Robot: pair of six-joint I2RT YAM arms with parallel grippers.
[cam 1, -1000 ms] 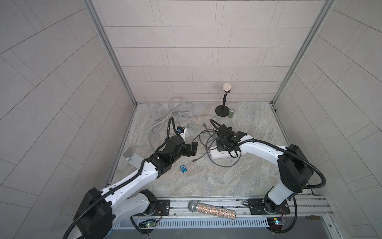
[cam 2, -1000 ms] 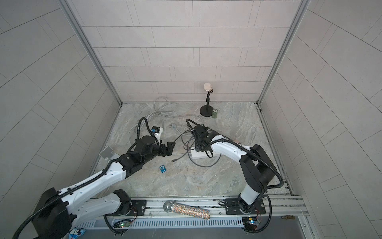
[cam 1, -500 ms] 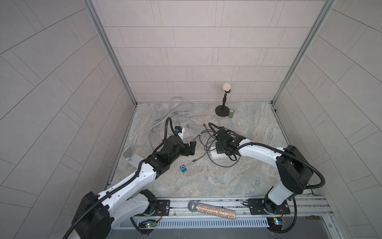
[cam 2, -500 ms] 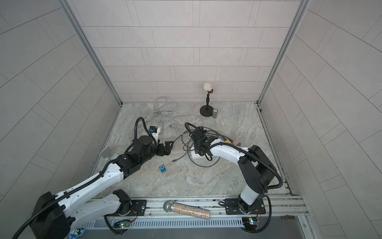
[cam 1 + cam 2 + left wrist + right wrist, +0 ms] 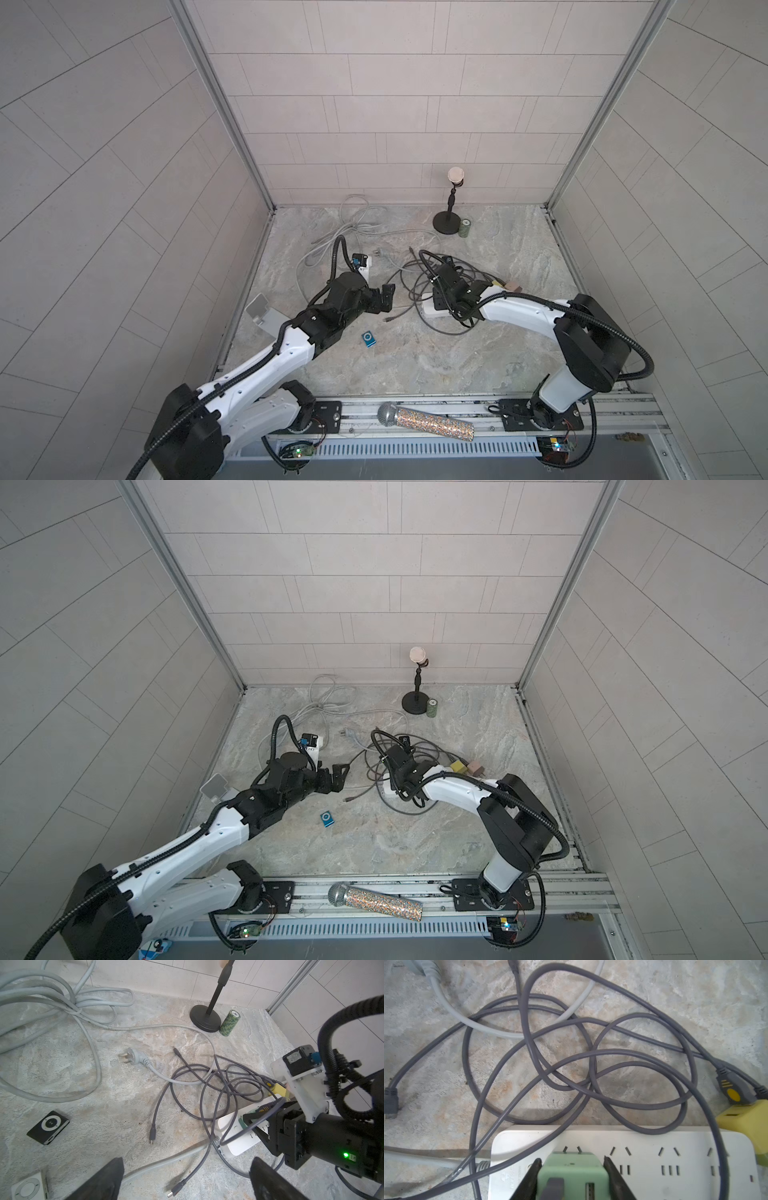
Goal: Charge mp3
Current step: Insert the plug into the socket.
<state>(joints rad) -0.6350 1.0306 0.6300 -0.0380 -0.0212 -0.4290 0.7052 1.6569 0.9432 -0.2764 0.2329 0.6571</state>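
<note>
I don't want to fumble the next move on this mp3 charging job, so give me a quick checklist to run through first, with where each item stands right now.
1. Left gripper open and empty: ok.
2. Right gripper closed on the green adapter, over the power strip: ok.
3. Adapter fully seated in the strip: cannot tell.
4. Cable plugged into the adapter's port: ok. Whether the loose cable end belongs to it: cannot tell.
5. Blue mp3 player connected: not ok, it lies free of any cable.
6. Strip powered: cannot tell. A wall plug lies unplugged on the floor.
</note>
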